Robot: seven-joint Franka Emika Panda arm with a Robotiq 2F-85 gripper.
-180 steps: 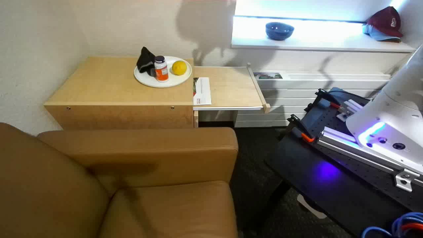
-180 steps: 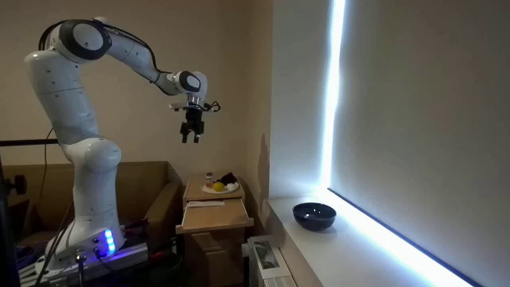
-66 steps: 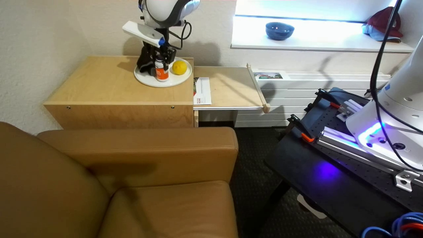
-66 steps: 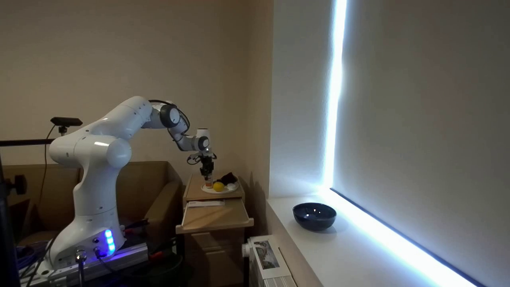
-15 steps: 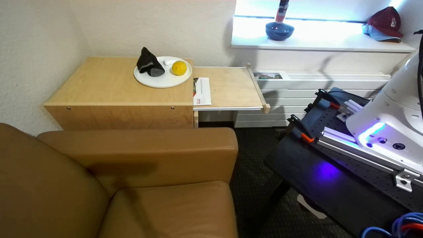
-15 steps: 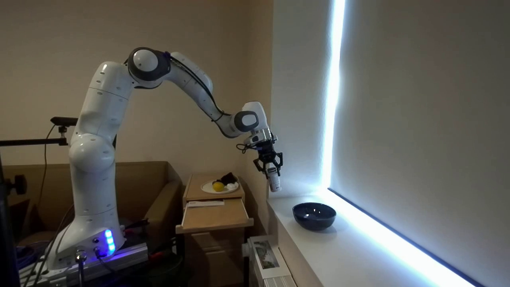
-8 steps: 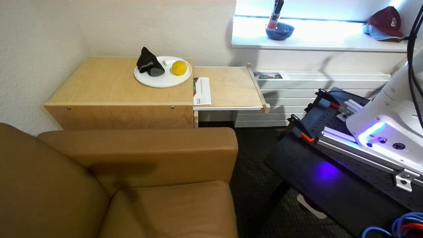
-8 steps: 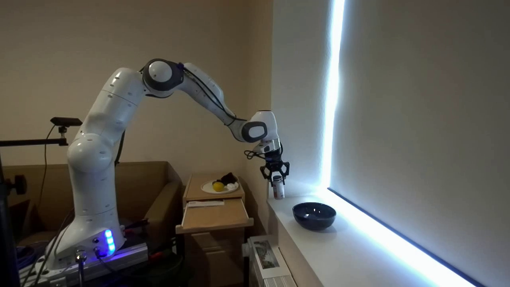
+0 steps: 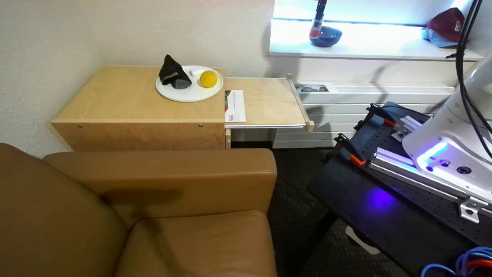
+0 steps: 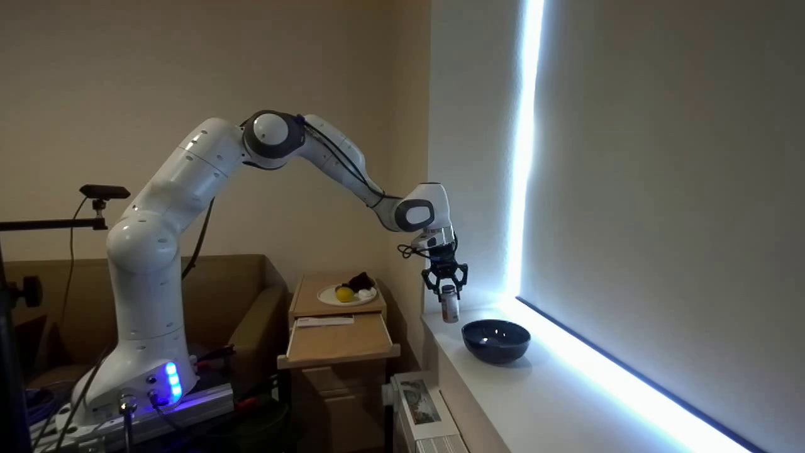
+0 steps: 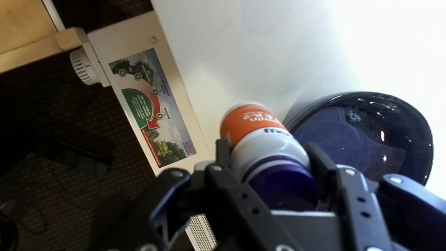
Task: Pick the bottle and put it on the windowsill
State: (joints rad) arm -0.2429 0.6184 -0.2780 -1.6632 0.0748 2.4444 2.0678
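Note:
The bottle [image 11: 252, 122], white with an orange label and dark purple cap, is held between the black fingers of my gripper [image 11: 270, 154]. Both fingers press its sides just below the cap. In an exterior view the bottle [image 10: 450, 309] hangs base down, leaning slightly, under the gripper [image 10: 449, 294] and over the near part of the windowsill [image 10: 541, 409]. Whether its base touches the sill I cannot tell. Seen from another side, the bottle [image 9: 316, 31] overlaps the left edge of the bowl, above the bright white windowsill [image 9: 373, 48].
A dark blue bowl [image 11: 366, 136] stands on the sill close beside the bottle. Farther along the sill lies a maroon cap [image 9: 447, 27]. A radiator [image 11: 195, 115] runs below the sill's edge. On the wooden cabinet, a white plate [image 9: 173, 96] bears a yellow fruit [image 9: 208, 79] and a black lump [image 9: 172, 71].
Several seconds ago the bottle stood on the plate with my gripper around it. Over the last second, gripper and bottle have come down and across over the sill towards the bowl, turning more upright.

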